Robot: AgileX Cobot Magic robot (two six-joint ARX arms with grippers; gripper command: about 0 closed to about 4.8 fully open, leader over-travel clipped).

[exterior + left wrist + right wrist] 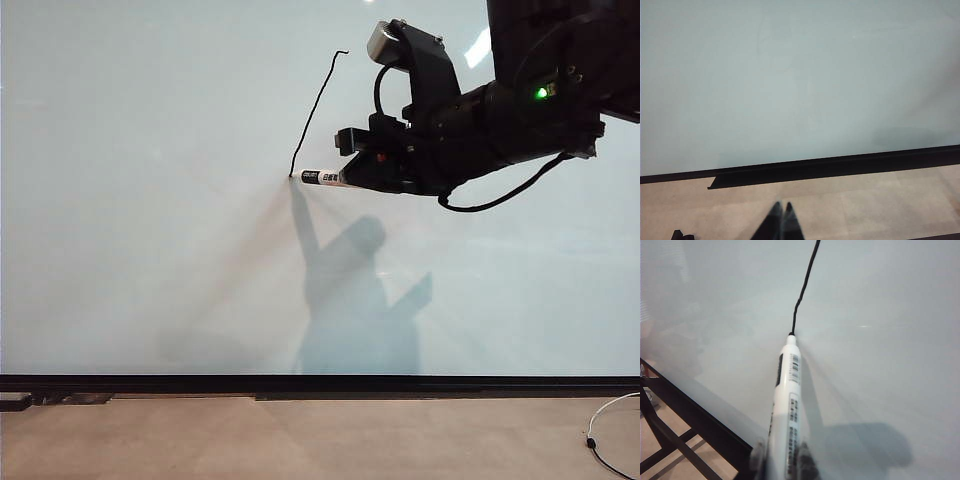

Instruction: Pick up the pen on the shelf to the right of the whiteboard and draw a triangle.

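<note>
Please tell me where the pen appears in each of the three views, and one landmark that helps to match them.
Exterior view: the pen is near the centre, held in the right gripper, tip on the drawn line.
Left wrist view: not in it.
Right wrist view: the pen is at lower centre.
Shared landmark: the whiteboard.

right gripper (pixel 352 178): clamped, arm raised, reaching left | left gripper (pixel 781 220): closed, low
</note>
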